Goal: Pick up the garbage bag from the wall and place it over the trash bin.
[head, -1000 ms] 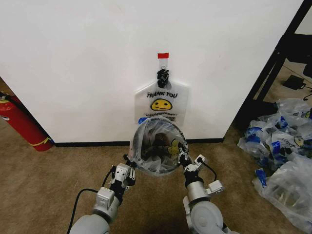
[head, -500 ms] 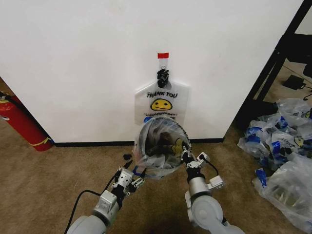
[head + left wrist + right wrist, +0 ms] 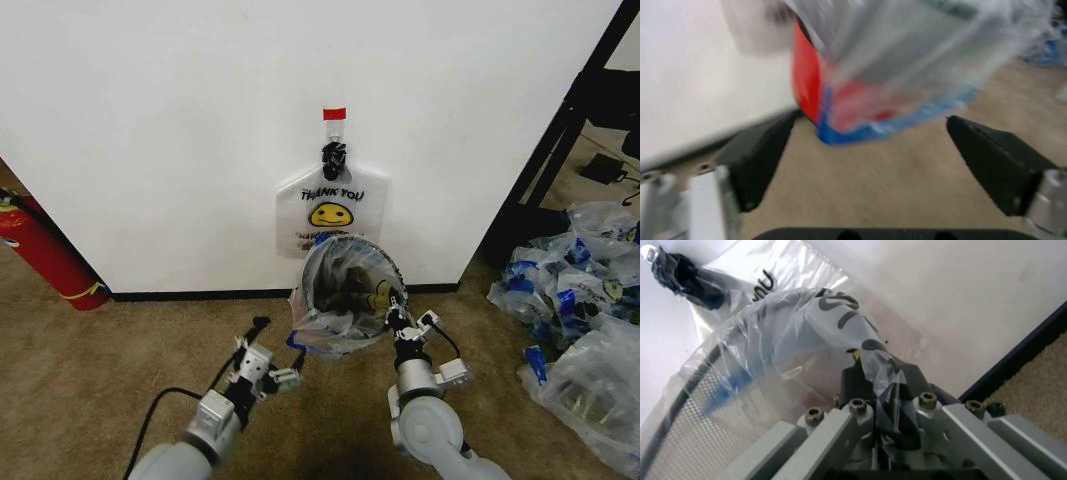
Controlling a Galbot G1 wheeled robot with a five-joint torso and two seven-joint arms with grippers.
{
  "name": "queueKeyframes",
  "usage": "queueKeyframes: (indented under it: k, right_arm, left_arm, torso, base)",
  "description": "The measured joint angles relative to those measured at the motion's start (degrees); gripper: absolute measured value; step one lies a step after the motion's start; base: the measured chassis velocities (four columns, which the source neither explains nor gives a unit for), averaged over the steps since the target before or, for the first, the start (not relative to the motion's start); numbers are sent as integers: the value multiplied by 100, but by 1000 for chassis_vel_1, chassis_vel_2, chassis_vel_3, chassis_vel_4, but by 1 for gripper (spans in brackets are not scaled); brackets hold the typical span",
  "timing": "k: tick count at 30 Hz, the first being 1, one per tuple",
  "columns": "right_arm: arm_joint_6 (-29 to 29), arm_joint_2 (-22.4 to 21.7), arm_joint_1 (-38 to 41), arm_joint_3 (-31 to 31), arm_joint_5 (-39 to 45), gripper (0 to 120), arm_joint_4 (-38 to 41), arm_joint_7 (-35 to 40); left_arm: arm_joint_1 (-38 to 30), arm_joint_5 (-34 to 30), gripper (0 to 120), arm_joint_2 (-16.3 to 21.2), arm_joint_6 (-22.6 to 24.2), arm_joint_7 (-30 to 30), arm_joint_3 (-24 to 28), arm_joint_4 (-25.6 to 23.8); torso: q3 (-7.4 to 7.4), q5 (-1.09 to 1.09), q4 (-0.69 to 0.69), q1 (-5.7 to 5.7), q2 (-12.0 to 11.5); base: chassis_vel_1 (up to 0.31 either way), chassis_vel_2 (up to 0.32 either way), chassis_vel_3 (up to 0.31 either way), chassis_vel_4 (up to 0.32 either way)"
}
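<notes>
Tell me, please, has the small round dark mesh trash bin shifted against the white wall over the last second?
Yes. The small round dark mesh trash bin has moved rightward and slightly nearer the white wall, judged against the red tape mark, which has stayed put.

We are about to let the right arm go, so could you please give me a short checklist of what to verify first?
1. Bag covers the bin's rim on the wall side: ok.
2. Left pincer is off the bag, fingers spread, plastic hanging free between them: ok.
3. Right pincer grips the bag's edge: ok, plastic is pinched between its fingers.
4. Rim covered all round: cannot tell.
5. Second bag hangs on the wall hook: ok.
</notes>
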Motion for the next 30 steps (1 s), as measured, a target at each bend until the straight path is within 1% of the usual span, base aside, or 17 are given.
queueKeyframes:
  k: [1, 2, 3, 5, 9, 11, 12, 14, 15, 17, 19, 21, 23, 24, 30]
  right_arm:
    - [-1, 2, -1, -8, -1, 1, 4, -1]
    - [-1, 3, -1, -19, -2, 1, 12, -2]
    - [-1, 3, -1, -19, -2, 1, 12, -2]
    - [-13, -1, -6, -60, -8, 1, 42, -12]
    - [-59, -29, -28, -153, -52, 1, 123, -61]
    - [-70, -37, -35, -166, -55, 1, 141, -77]
    - [-93, -51, -54, -190, -61, 1, 176, -109]
    - [-110, -64, -77, -214, -66, 1, 217, -123]
    - [-115, -67, -82, -219, -66, 1, 226, -123]
    - [-132, -68, -90, -244, -67, 1, 257, -123]
    - [-138, -68, -94, -251, -67, 1, 269, -123]
    - [-164, -67, -132, -276, -68, 1, 322, -122]
    - [-179, -70, -173, -296, -75, 1, 357, -119]
    - [-186, -72, -187, -304, -83, 1, 365, -118]
    - [-192, -74, -214, -330, -145, 1, 367, -110]
  left_arm:
    - [-24, -330, 80, -40, 195, -199, 66, -58]
    - [-50, -521, 77, -59, 309, -291, 97, -84]
    - [-50, -521, 77, -59, 309, -291, 97, -84]
    - [-124, -750, 67, -79, 452, -385, 110, -64]
    - [-291, -544, 50, -86, 475, -475, -61, 263]
    - [-310, -509, 49, -87, 473, -504, -91, 308]
    - [-353, -443, 42, -85, 464, -568, -151, 406]
    - [-392, -405, 33, -73, 455, -621, -196, 502]
    - [-402, -396, 31, -71, 453, -633, -201, 530]
    - [-439, -366, 22, -79, 438, -682, -202, 632]
    - [-454, -354, 20, -86, 428, -694, -199, 668]
    - [-522, -325, 8, -129, 354, -709, -174, 784]
    - [-557, -339, 1, -158, 339, -710, -159, 794]
    - [-565, -352, 0, -169, 340, -710, -155, 785]
    - [-584, -365, 0, -192, 460, -692, -130, 631]
  torso:
    - [0, 0, 0, 0, 0]
    - [0, 0, 0, 0, 0]
    - [0, 0, 0, 0, 0]
    - [0, 0, 0, 0, 0]
    - [0, -1, -1, 0, 0]
    - [0, -1, 0, 0, 0]
    - [0, -1, 0, 0, 0]
    - [0, -1, -1, 0, 0]
    - [0, -1, -1, 0, 0]
    - [0, 0, 0, 0, 0]
    - [0, 0, 0, 0, 0]
    - [0, -1, 0, 0, 0]
    - [0, -1, -1, 0, 0]
    - [0, 0, -1, 0, 0]
    - [0, 0, 0, 0, 0]
  base:
    - [0, 0, 0, 0]
    - [0, 0, 0, 0]
    - [0, 0, 0, 0]
    - [0, 0, 0, 0]
    - [0, 0, 0, 0]
    - [0, 0, 0, 0]
    - [0, 0, 0, 0]
    - [0, 0, 0, 0]
    - [0, 0, 0, 0]
    - [0, 0, 0, 0]
    - [0, 0, 0, 0]
    - [0, 0, 0, 0]
    - [0, 0, 0, 0]
    - [0, 0, 0, 0]
    - [0, 0, 0, 0]
